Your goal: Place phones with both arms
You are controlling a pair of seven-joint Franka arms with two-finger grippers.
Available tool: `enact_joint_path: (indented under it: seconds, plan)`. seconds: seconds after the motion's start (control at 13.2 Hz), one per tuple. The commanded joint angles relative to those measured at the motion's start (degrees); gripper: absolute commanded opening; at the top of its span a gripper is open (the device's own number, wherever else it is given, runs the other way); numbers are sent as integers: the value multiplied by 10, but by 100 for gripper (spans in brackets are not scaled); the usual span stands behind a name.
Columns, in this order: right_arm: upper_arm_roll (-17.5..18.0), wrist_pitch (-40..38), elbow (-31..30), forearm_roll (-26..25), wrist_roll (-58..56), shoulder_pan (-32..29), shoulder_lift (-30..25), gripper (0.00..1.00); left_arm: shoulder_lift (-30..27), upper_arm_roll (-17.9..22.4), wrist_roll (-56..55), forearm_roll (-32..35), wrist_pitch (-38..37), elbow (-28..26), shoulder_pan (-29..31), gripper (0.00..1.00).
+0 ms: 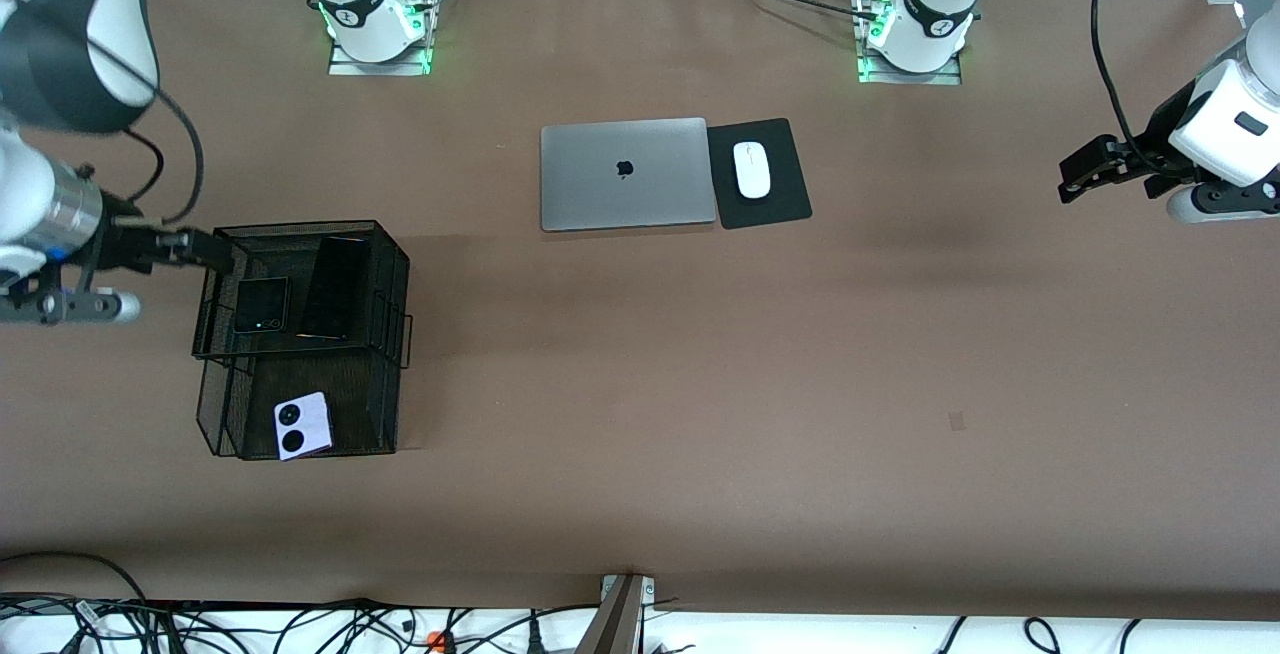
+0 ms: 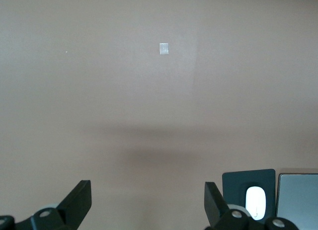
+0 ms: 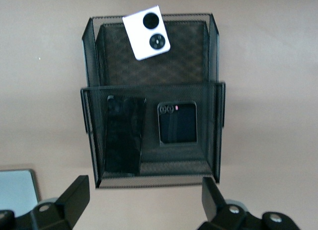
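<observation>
Looks like the end, or the very start, of the placing step: all three phones sitting in the black mesh rack (image 1: 385,274) near the table's (image 1: 640,414) edge at the right arm's end. Small folded black phone (image 1: 261,305) and long slim black phone (image 1: 334,289) side by side in the upper tier; lilac-white phone (image 1: 302,426) with two round lenses in the lower tier, tilted, at the middle of the edge nearest the front camera. Right gripper (image 3: 144,192) over the rack's upper-tier edge, fingers spread wide, nothing held. Left gripper (image 2: 148,197) over bare table near the left arm's end, fingers equally wide, empty, waiting. Grey laptop (image 1: 625,174) and white mouse (image 1: 752,170) on its black pad (image 1: 780,209) mid-table toward the bases, untouched. Next move, as a guess: if phones count as placed, both arms pull clear; otherwise right gripper drops into the upper tier, needs a straight descent between the mesh walls.
</observation>
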Motion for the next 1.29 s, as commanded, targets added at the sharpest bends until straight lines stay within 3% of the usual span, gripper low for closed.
enact_joint_path:
  seconds: [0.0, 0.3, 1.21]
  plan:
    - [91, 9, -86, -25, 9, -103, -91, 100, 6, 0, 5, -7, -11, 15, 2, 100]
    - [168, 2, -95, -32, -1, -213, -129, 100, 6, -1, 4, -7, -11, 15, 2, 100]
    - [172, -29, -80, -29, 9, -220, -131, 100, 5, -2, 4, -8, -16, 15, 2, 100]
